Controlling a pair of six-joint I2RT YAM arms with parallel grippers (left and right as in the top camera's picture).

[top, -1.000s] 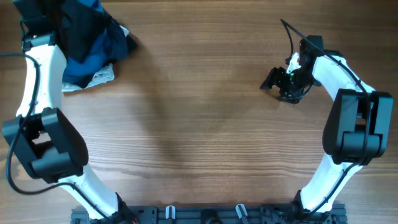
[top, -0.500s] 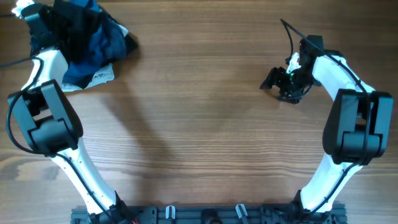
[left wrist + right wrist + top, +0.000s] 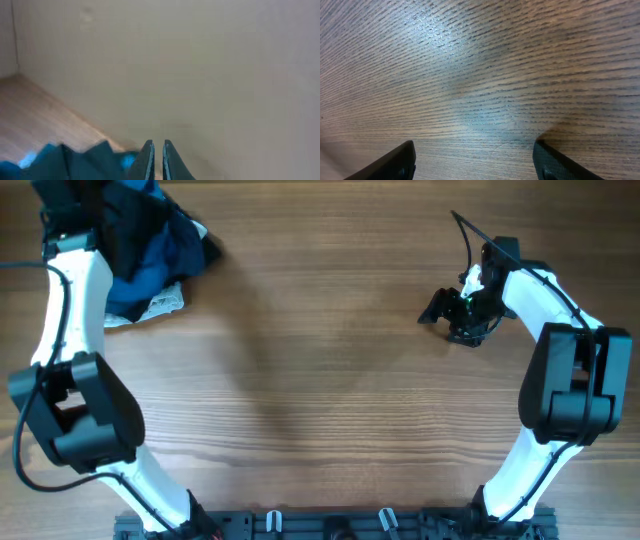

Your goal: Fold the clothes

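Left claw [image 3: 157,146] pinched closed (whether it holds anything cannot be told); right claw [image 3: 475,160] spread wide over grained wood table [image 3: 330,380]. Blue shirt [image 3: 122,225]: soft, crumpled heap at 10 o'clock.

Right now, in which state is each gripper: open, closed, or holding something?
Left gripper: closed; whether it holds anything cannot be told.
Right gripper: open, holding nothing.

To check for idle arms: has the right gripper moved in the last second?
No. Against the wood grain of the table in the overhead view, the right gripper is at the same spot, open.
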